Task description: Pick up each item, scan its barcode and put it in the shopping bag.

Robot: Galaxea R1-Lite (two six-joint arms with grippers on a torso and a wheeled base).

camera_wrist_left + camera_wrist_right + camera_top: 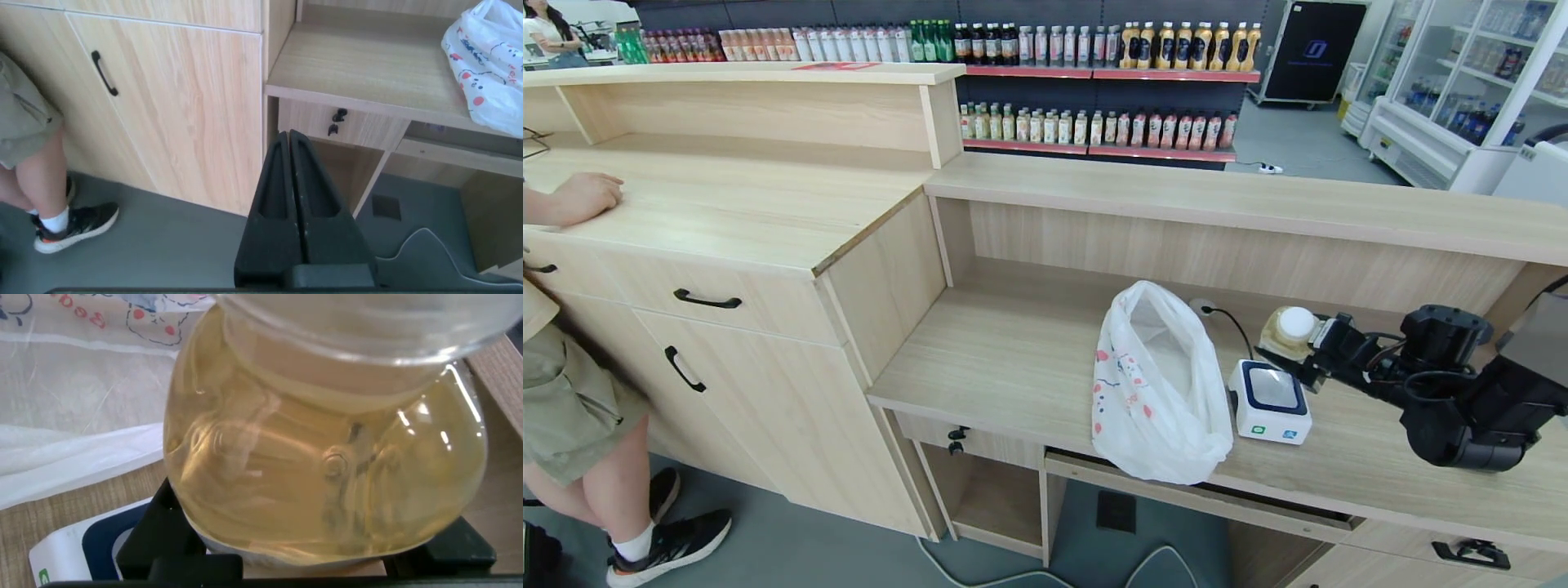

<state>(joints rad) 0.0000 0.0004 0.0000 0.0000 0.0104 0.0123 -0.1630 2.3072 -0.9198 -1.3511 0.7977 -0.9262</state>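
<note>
While the right gripper (1312, 353) clamps one clear, white-capped bottle of yellow liquid (1286, 333) just behind one white, blue-windowed scanner (1270, 402), one white plastic shopping bag with red prints (1156, 392) lies beside it on the pale wooden desk (1005, 359); the left gripper (288, 163) hangs closed above desk level.

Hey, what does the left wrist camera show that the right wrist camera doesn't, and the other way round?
Only the left wrist view: the left end effector, shut, above the floor, a cabinet door with a black handle, and a person's shoe. Only the right wrist view: the bottle of yellowish liquid, close up, and a corner of the scanner. Both: the white shopping bag and the wooden counter.
</note>
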